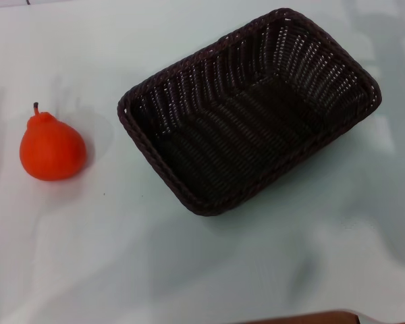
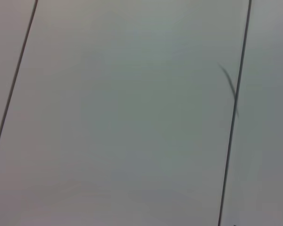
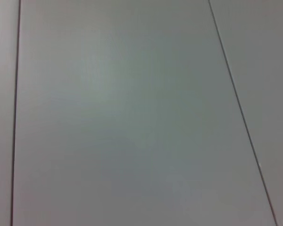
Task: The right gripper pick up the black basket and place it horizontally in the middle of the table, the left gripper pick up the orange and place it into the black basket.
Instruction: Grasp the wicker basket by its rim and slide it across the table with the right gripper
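Observation:
The black basket (image 1: 250, 111) is a dark woven wicker basket with a braided rim. It lies empty on the table (image 1: 121, 256), right of the middle, turned at a slant with its far corner toward the back right. The orange (image 1: 52, 148) stands upright on the table at the left, its dark stem up, well apart from the basket. Neither gripper shows in the head view. The left wrist view and the right wrist view show only plain pale panels with thin dark seams.
A brownish edge (image 1: 310, 317) shows at the bottom of the head view. Soft shadows lie on the white table around the basket. Bare table lies between the orange and the basket and in front of both.

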Controlling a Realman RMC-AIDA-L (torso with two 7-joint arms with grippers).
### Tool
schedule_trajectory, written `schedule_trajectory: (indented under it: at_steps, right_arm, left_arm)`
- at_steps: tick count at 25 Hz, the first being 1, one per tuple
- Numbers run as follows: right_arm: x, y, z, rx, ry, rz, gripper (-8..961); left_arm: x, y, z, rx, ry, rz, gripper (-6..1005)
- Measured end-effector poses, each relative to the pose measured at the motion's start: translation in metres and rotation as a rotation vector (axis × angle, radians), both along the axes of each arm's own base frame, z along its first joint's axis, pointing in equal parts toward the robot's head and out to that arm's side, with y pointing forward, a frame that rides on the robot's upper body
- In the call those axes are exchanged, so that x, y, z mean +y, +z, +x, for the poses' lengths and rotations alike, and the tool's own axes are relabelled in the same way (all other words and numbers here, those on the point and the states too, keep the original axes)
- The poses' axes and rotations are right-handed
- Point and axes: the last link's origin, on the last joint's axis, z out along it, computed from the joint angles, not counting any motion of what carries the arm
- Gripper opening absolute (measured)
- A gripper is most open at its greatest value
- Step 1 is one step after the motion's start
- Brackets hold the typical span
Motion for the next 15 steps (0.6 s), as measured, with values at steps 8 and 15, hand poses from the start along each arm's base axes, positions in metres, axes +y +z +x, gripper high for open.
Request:
schedule_trajectory:
  at_steps: [8,15]
  right_arm:
    - [0.0008,-0.0002,-0.0002,0.045,0.026,-0.021,867]
    - [0.0007,-0.0056,-0.0049,0.046,0.086,-0.093,866]
  left_arm:
    - [-0.0005,0.0034,0.0015,0.011,-0.016,0.014,886]
    - [-0.0007,0.0064,0.0024,0.009,-0.024,0.031,886]
